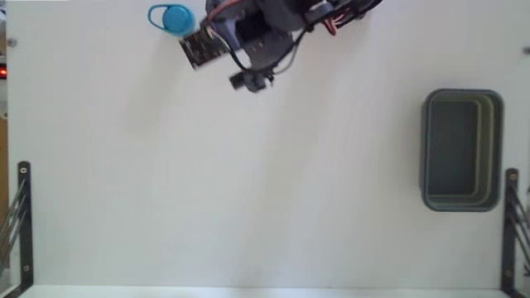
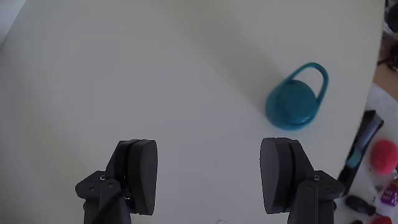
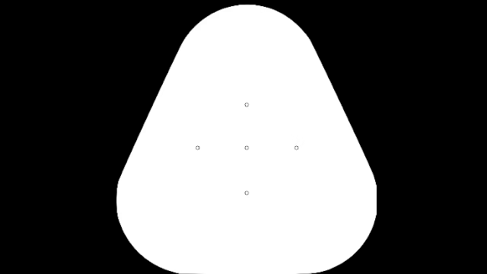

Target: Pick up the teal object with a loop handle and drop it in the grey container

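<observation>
The teal object with a loop handle (image 1: 170,18) lies on the white table at the top left of the fixed view, just left of my arm (image 1: 265,37). In the wrist view the teal object (image 2: 297,99) rests ahead and to the right, its loop pointing away from me. My gripper (image 2: 210,152) is open, its two dark fingers (image 2: 138,174) spread wide over bare table with nothing between them. The teal piece sits beyond the right finger, apart from it. The grey container (image 1: 462,93) stands far off at the right side of the fixed view, with nothing visible inside.
Black metal brackets (image 1: 23,223) (image 1: 512,223) stand at the lower left and lower right table edges. In the wrist view the table edge runs down the right side, with a pink-red thing (image 2: 385,155) and dark clutter beyond it.
</observation>
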`<state>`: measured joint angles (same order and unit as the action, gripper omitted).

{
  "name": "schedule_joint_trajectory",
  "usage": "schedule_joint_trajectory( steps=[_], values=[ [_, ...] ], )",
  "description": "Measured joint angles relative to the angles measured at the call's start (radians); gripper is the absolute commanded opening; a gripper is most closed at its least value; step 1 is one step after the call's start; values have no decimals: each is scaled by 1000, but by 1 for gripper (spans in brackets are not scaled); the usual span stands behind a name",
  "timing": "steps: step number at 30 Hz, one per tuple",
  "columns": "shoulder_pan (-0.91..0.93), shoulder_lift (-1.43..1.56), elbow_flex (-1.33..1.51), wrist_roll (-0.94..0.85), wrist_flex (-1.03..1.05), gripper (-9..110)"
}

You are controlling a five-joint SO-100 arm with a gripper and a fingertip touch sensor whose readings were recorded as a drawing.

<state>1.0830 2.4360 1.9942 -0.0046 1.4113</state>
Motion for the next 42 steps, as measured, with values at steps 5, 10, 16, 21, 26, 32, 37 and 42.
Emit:
schedule_joint_trajectory(
  steps=[5,10,16,21,26,32,37,42],
  values=[
    [94,0,0,3,0,110],
    [160,0,0,3,0,110],
    [176,0,0,2,0,110],
    [176,0,0,2,0,110],
    [198,0,0,2,0,110],
    [229,0,0,0,0,110],
    [229,0,0,0,0,110],
    [229,0,0,0,0,110]
  ],
)
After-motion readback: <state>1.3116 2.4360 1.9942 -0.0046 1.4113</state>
